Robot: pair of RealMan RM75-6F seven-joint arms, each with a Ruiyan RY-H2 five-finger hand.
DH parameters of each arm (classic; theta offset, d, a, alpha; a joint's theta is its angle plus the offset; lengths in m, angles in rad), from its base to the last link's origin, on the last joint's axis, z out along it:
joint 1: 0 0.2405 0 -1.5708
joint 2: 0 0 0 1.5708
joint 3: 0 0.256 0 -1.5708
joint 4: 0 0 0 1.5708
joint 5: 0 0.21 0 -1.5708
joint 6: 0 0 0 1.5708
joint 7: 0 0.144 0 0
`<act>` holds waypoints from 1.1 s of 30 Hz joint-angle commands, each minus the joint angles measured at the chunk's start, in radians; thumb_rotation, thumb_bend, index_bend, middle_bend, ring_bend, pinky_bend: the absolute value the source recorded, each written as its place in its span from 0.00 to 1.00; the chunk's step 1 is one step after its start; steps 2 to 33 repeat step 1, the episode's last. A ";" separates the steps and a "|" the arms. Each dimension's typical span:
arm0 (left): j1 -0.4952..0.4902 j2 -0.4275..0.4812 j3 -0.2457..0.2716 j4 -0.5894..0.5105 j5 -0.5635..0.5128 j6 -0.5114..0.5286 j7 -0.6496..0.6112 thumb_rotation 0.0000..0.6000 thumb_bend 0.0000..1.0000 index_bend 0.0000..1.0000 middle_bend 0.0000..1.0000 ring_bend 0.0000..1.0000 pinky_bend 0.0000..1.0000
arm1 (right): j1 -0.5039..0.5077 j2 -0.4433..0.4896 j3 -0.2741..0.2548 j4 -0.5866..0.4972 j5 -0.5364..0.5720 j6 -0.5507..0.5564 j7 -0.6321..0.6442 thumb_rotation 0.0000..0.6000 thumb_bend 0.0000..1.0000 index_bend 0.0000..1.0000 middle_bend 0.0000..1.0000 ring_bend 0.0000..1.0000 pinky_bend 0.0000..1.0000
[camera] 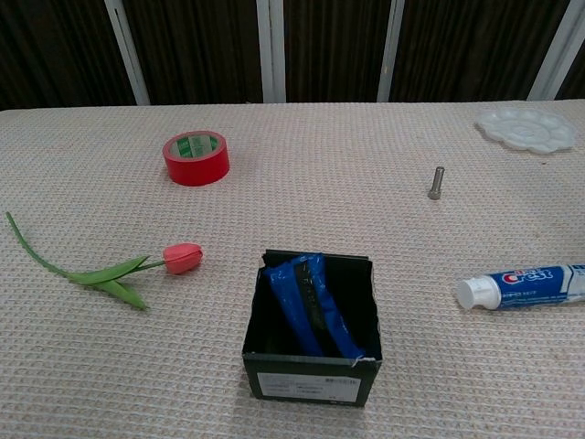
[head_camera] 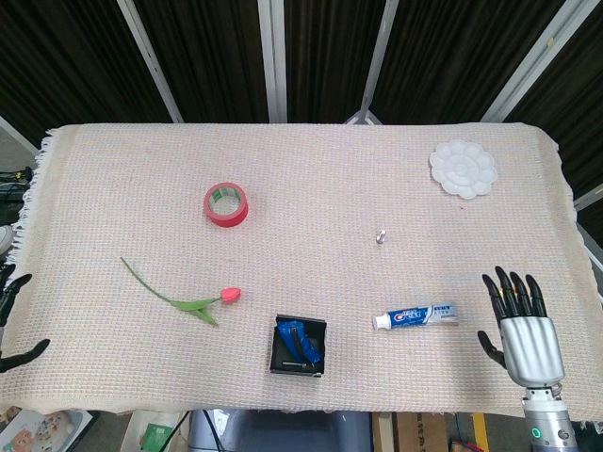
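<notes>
My right hand (head_camera: 521, 325) hovers over the table's near right corner, fingers spread and holding nothing; the toothpaste tube (head_camera: 415, 316) lies just to its left. The chest view does not show this hand. Only dark fingertips of my left hand (head_camera: 13, 320) peek in at the left edge of the head view, apart and empty, off the table. A toothpaste tube (camera: 521, 284) lies flat with its white cap pointing left. A black box (head_camera: 300, 346) (camera: 313, 330) with a blue packet inside stands at the near middle.
A red tape roll (head_camera: 226, 204) (camera: 196, 156) lies left of centre. A pink tulip (head_camera: 189, 298) (camera: 123, 262) with a green stem lies at the near left. A small metal bolt (head_camera: 381, 235) (camera: 437, 182) stands mid-right. A white paint palette (head_camera: 463, 169) (camera: 526, 130) sits at the far right.
</notes>
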 commanded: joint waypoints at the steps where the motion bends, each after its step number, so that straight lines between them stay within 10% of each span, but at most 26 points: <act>1: -0.003 -0.001 0.001 0.002 0.001 -0.006 0.000 1.00 0.24 0.13 0.00 0.00 0.00 | -0.003 0.012 0.008 0.001 0.003 -0.005 0.018 1.00 0.25 0.08 0.01 0.00 0.00; 33: -0.003 -0.001 0.001 0.002 0.001 -0.006 0.000 1.00 0.24 0.13 0.00 0.00 0.00 | -0.003 0.012 0.008 0.001 0.003 -0.005 0.018 1.00 0.25 0.08 0.01 0.00 0.00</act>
